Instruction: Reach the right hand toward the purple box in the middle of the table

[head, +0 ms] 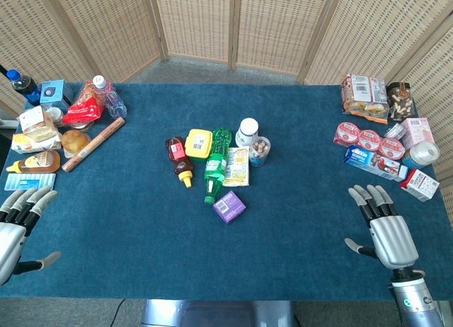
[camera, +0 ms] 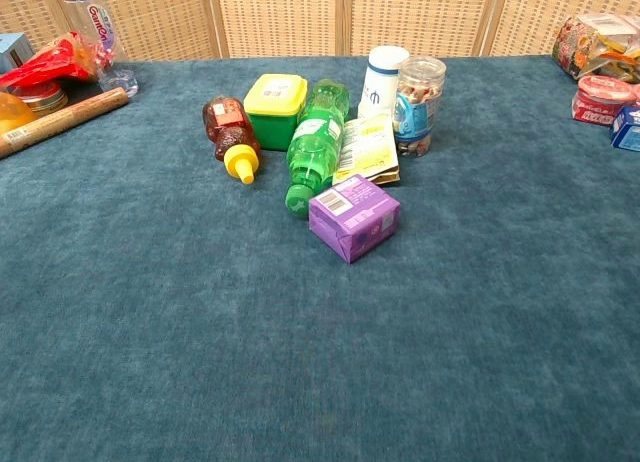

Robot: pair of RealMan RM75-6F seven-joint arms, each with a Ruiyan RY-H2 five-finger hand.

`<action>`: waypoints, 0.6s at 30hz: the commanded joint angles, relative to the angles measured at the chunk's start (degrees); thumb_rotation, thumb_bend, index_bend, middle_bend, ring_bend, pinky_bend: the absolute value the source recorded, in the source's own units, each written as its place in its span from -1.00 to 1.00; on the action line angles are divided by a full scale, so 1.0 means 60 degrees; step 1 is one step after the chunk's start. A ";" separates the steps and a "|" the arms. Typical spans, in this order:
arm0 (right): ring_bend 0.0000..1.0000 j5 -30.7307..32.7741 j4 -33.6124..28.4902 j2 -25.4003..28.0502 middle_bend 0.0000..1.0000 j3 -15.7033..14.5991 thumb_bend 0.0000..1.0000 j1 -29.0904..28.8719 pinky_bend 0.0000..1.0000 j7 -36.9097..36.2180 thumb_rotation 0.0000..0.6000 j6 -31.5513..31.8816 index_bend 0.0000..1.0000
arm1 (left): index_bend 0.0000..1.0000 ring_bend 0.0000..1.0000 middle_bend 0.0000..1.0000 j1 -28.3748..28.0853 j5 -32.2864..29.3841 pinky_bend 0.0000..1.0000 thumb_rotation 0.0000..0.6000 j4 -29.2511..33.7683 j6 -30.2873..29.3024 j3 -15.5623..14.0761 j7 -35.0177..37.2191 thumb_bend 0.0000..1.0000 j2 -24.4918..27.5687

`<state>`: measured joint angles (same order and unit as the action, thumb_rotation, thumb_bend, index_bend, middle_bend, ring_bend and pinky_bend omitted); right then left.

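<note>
A small purple box (head: 229, 206) lies in the middle of the blue table, just in front of a lying green bottle (head: 215, 165); in the chest view the purple box (camera: 354, 217) shows a white label on top. My right hand (head: 382, 227) rests near the table's front right edge, fingers spread and empty, well to the right of the box. Over the front left edge hovers my left hand (head: 20, 226), also empty with fingers apart. Neither hand appears in the chest view.
Around the box lie a brown sauce bottle (head: 179, 157), yellow tub (head: 199, 143), white jar (head: 247, 132), clear jar (head: 260, 151) and a flat packet (head: 237, 165). Snack packs (head: 382, 143) crowd the right edge; bottles, bags and a long roll (head: 93, 144) crowd the left.
</note>
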<state>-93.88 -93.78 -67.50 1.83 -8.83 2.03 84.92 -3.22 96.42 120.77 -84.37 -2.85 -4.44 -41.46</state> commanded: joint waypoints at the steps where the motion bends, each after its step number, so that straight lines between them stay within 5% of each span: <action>1: -1.00 -0.0021 0.0020 -0.0002 -1.00 -0.0021 -1.00 -0.0010 -1.00 -0.0004 1.00 -0.0026 -0.96 | -1.00 -1.00 -1.00 0.0001 -0.0011 -1.00 1.00 -0.0006 0.0016 -0.0005 -0.0020 -1.00 -0.0007; 9: -1.00 -0.0159 -0.0110 -0.0233 -1.00 -0.0165 -1.00 -0.0189 -1.00 -0.0289 1.00 -0.0381 -0.95 | -1.00 -1.00 -1.00 0.0002 -0.0076 -1.00 1.00 0.0014 0.0023 0.0017 -0.0095 -1.00 -0.0052; 18: -1.00 -0.0220 0.0012 -0.0917 -1.00 -0.0063 -1.00 -0.1536 -1.00 -0.0889 1.00 -0.2344 -0.94 | -1.00 -1.00 -1.00 -0.0071 -0.0461 -1.00 1.00 -0.0123 0.0152 0.0127 -0.0241 -1.00 -0.0180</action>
<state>-95.23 -93.81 -71.76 0.99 -15.79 -2.12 73.42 -3.59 93.84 120.15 -83.54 -2.18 -5.78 -42.43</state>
